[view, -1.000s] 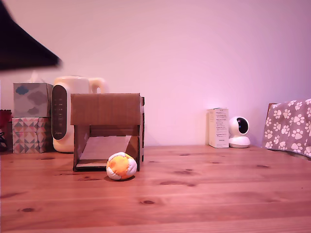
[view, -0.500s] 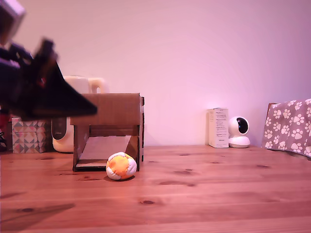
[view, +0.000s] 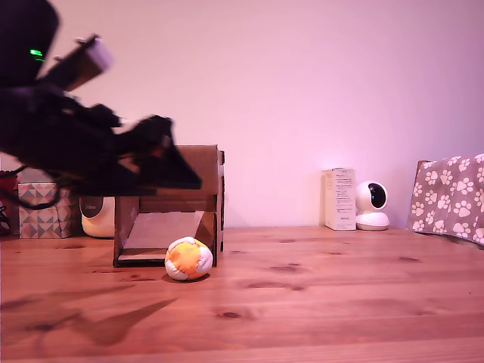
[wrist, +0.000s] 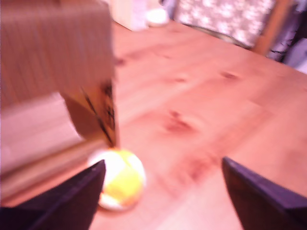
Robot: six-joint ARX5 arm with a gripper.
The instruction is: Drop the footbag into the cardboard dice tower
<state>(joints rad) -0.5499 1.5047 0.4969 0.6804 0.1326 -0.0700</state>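
The footbag [view: 187,259], a small white and orange-yellow ball, lies on the wooden table [view: 325,302] at the front right corner of the cardboard dice tower [view: 203,162]. My dark arm reaches in from the exterior view's left. Its gripper [view: 185,180] hangs in the air in front of the tower's upper panel, above the footbag. In the blurred wrist view the footbag [wrist: 120,179] sits by the tower's [wrist: 53,48] lower corner, close to one finger [wrist: 72,201]. The gripper [wrist: 163,163] is open and holds nothing.
Patterned tissue boxes [view: 47,212] and a cream appliance [view: 98,215] stand behind the arm at the exterior view's left. A white carton [view: 339,199] and a small white camera [view: 372,206] stand by the back wall. A paw-print cloth [view: 451,197] is at the right edge.
My arm has swung in from the upper left of the exterior view and stretched right and down, ending in front of the tower. The footbag and tower have not moved.
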